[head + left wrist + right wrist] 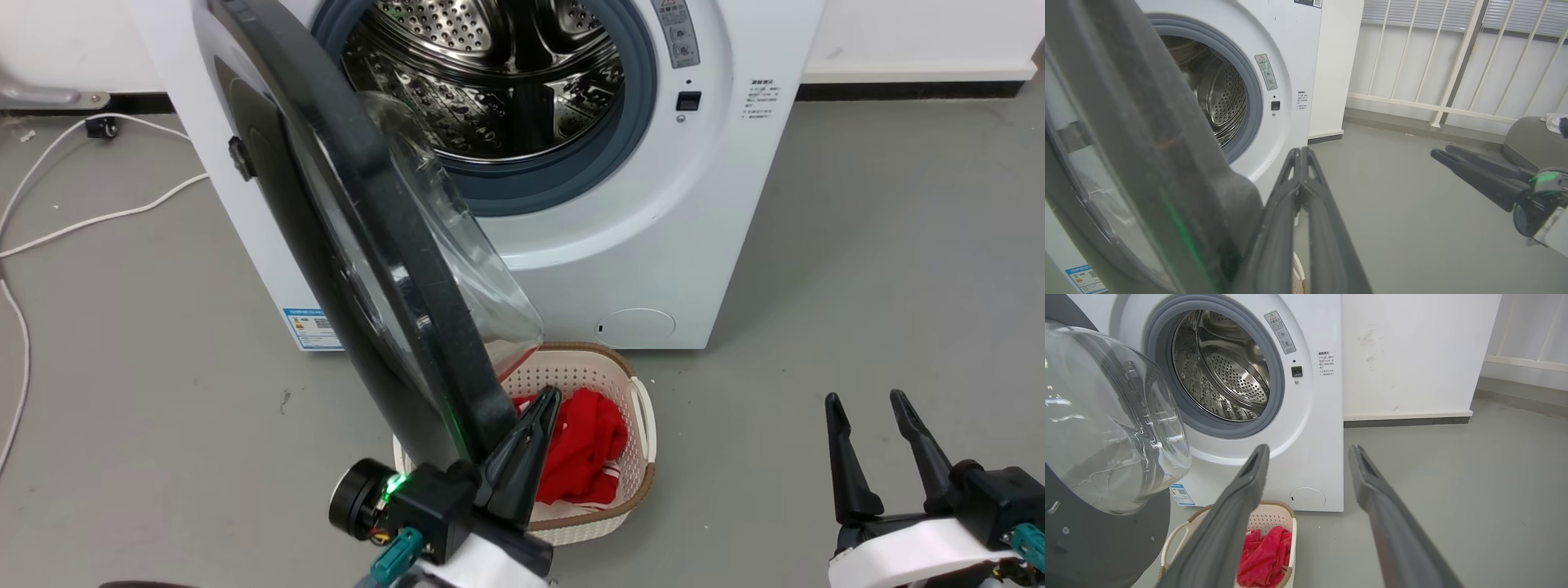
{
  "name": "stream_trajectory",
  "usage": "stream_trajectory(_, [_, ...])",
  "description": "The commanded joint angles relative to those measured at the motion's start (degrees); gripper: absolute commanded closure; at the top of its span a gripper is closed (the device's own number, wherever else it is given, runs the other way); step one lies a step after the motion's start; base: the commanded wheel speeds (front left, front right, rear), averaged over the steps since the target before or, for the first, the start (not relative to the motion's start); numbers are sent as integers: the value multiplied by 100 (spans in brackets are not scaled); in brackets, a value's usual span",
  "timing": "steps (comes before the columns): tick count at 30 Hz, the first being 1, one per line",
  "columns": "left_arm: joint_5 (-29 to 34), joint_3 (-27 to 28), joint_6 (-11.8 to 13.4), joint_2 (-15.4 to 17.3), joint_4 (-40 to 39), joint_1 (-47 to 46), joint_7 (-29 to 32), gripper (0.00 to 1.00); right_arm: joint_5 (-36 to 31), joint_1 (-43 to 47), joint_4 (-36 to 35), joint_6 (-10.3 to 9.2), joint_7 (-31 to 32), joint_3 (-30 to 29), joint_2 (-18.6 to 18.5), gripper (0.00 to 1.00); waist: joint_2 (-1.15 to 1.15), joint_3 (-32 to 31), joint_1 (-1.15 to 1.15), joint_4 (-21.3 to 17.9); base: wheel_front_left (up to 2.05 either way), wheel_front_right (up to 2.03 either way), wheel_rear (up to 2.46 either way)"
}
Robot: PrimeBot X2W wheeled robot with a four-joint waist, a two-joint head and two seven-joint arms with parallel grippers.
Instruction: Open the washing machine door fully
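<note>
1. Nearby, a cream laundry basket (643, 425) sits on the grey floor (816, 286), just in front of the washing machine (669, 237), w/ red cloth (584, 449) inside. The lower edge of the washing machine door (384, 212) hangs over the basket's L side. White cables (98, 219) lie on the floor further L, well apart.
2. Door: round, glossy black, standing out from the front toward the camera, hinged on the machine's L side, approx edge-on in the head view. A clear glass bowl (482, 278) bulges from its inner face. Behind it the white machine shows its steel drum (490, 82) uncovered, w/ a grey gasket (563, 171) round the opening and a blue label (313, 328) low on the front.
3. L pincer (549, 402): fingers pressed together, nothing btwn them, lying against the door's inner rim at its lower end, above the basket.
4. R pincer (865, 398): fingers spread apart, empty, over bare floor well R of door and machine.
</note>
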Motion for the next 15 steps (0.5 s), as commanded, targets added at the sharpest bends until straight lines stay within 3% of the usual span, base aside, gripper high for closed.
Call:
stream_trajectory(1, [-26,100,93,23,78,-126,-53,100,33,-50,13,-4,9,13,15,0,0,15,0,-20,0,0,0])
stream_trajectory(15, [-94,325,490,138,180,-22,-61,100,110,-35,108,-4,13,41,15,0,0,23,0,-44,0,0,0])
